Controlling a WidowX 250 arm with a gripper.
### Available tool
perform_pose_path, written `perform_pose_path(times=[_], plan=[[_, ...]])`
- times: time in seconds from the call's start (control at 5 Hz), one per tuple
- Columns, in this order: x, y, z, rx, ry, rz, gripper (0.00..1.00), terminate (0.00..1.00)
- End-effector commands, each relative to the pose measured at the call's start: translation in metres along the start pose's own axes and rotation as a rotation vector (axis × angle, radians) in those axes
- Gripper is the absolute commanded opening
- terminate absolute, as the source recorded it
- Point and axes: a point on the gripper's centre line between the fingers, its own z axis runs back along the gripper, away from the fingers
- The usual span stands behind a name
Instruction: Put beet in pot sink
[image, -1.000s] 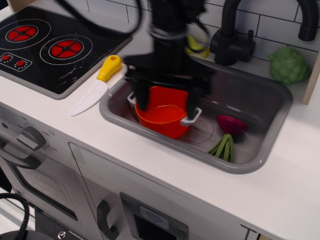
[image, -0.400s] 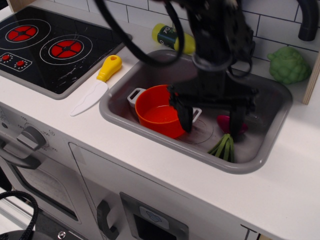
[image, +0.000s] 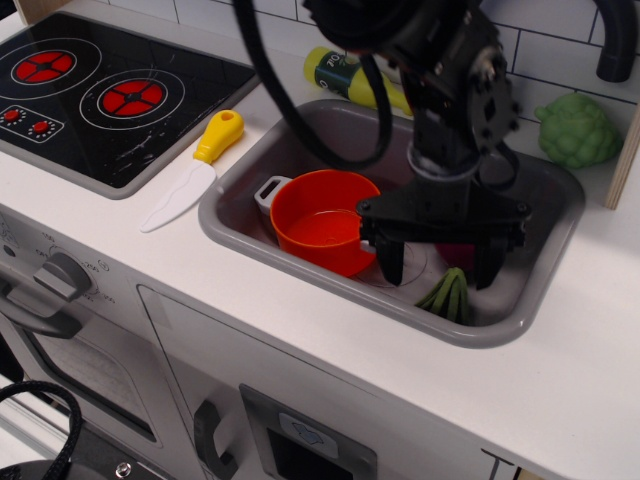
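Note:
The orange pot (image: 322, 220) with white loop handles stands in the left half of the grey sink (image: 515, 320). The beet (image: 449, 292) lies on the sink floor to the right of the pot; only its green stalks and a sliver of magenta bulb show, the rest is hidden behind my gripper. My black gripper (image: 437, 266) hangs open right over the beet, one finger (image: 390, 262) on its left and the other on its right, low in the sink. It holds nothing.
A bumpy light-green toy vegetable (image: 576, 130) sits at the back right of the counter. A yellow-handled white knife (image: 192, 172) lies left of the sink, beside the stove top (image: 90, 95). A yellow bottle (image: 350, 78) and the black faucet (image: 616, 40) stand behind the sink.
My gripper has moved from above the pot to the right and down, and is now straddling the beet. The pot and the beet have stayed in place.

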Motion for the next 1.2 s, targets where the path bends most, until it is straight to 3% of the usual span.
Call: perform_pose_path(times=[0.0,0.2,0.4,0.6,1.0], plan=[[0.007,-0.010,-0.012,-0.010,-0.028,0.036,1.00,0.00],[0.001,-0.009,-0.019,0.005,-0.056,0.036,1.00,0.00],[0.003,-0.010,-0.022,0.009,-0.044,0.052,1.00,0.00],[0.004,-0.009,-0.025,0.008,-0.046,0.061,0.00,0.00],[0.007,-0.007,-0.014,-0.017,-0.034,0.063,0.00,0.00]])
